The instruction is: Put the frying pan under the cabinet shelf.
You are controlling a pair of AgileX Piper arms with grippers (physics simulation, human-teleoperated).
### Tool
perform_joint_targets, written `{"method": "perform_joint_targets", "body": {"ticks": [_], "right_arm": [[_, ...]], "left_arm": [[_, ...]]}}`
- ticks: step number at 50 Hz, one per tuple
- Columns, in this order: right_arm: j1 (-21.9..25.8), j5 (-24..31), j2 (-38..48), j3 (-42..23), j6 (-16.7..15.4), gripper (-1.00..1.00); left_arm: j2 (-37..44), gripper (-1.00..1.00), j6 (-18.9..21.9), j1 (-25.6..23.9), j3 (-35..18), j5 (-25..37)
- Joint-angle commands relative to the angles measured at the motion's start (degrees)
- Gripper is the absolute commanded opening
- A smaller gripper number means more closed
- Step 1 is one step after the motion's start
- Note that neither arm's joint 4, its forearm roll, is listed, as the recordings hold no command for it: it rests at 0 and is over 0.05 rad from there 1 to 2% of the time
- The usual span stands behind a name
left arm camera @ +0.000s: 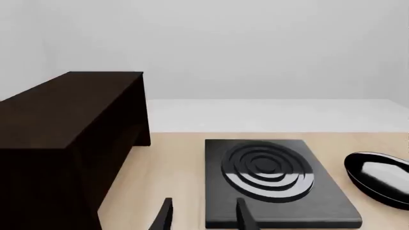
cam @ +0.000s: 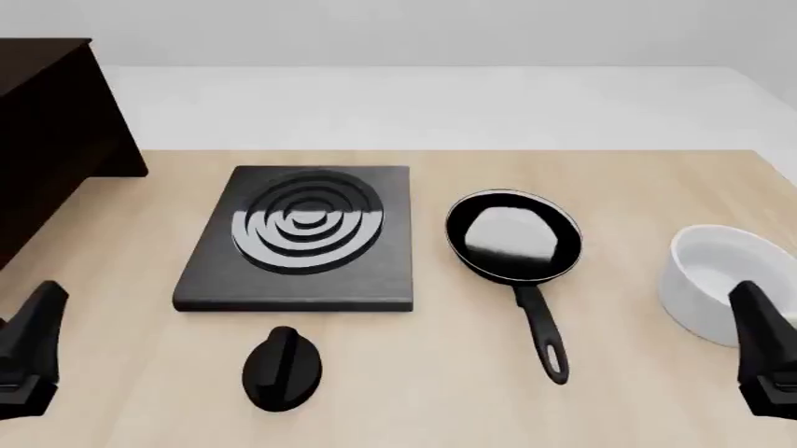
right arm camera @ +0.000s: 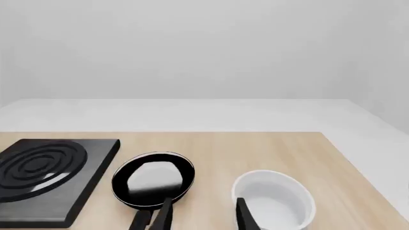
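Note:
The frying pan (cam: 513,235) lies flat on the table right of centre, its long handle (cam: 544,331) pointing toward the near edge. It also shows as the frying pan (right arm camera: 153,179) in the right wrist view and, at the edge of the left wrist view, as the frying pan (left arm camera: 380,177). The dark cabinet shelf (cam: 50,140) stands at the far left, large in the left wrist view as the cabinet shelf (left arm camera: 64,134). My left gripper (cam: 32,359) hovers near the front left corner, open and empty (left arm camera: 203,218). My right gripper (cam: 766,359) is at the front right, open and empty (right arm camera: 204,218), near the white bowl.
A square black stove plate (cam: 305,233) with concentric rings lies between the cabinet and the pan. A round black knob (cam: 283,369) sits in front of the plate. A white bowl (cam: 722,280) stands right of the pan, just ahead of my right gripper.

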Motion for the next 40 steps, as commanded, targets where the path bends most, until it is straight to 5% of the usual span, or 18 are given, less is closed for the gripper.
{"method": "perform_joint_targets", "body": {"ticks": [1, 10, 17, 27, 38, 40], "right_arm": [[0.0, 0.3, 0.1, -0.2, -0.2, 1.0], [0.0, 0.4, 0.1, -0.1, 0.0, 1.0], [0.0, 0.4, 0.7, 0.0, 0.0, 1.0], [0.4, -1.1, 2.8, 0.0, 0.2, 1.0], [0.5, -1.8, 3.7, 0.0, 0.1, 1.0], [0.4, -1.2, 2.9, 0.1, 0.1, 1.0]], "left_arm": [[0.0, 1.0, 0.0, -0.1, -0.6, 0.2], [0.1, 1.0, 2.0, -1.3, -3.9, 2.2], [4.4, 1.0, 3.6, -8.2, -10.1, 4.3], [19.3, 1.0, 2.2, -18.4, -23.3, 6.4], [31.4, 1.0, 4.6, -27.0, -31.2, 5.8], [39.5, 1.0, 4.6, -30.8, -35.4, 5.1]]}}
